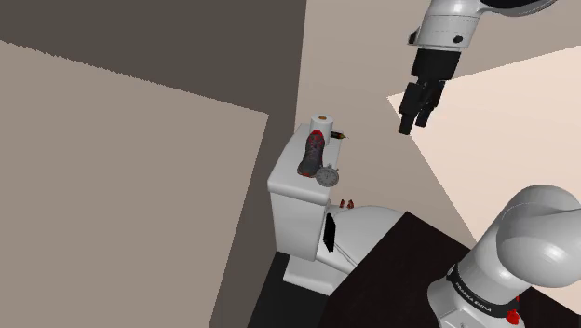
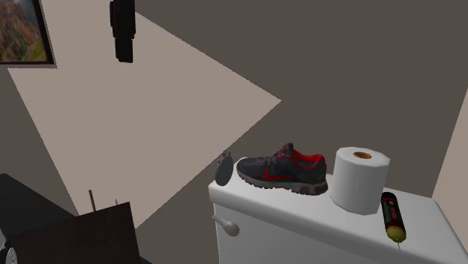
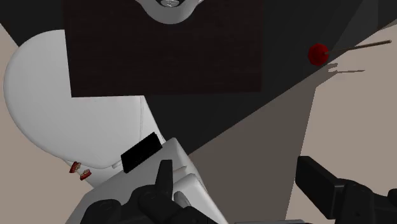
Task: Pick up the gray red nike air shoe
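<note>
Hovering well above the toilet tank (image 2: 300, 219), the pincer (image 1: 412, 124) is gaping open and empty, while one gray-and-red shoe (image 2: 285, 171) is lying on the tank lid between one paper roll (image 2: 360, 181) and one small round clock (image 2: 224, 171).

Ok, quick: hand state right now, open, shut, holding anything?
The hand is open, holding nothing, well clear of the shoe.

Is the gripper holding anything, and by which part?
Nothing is held. The gripper hangs in the air with jaws apart, away from the shoe on the toilet tank.
</note>
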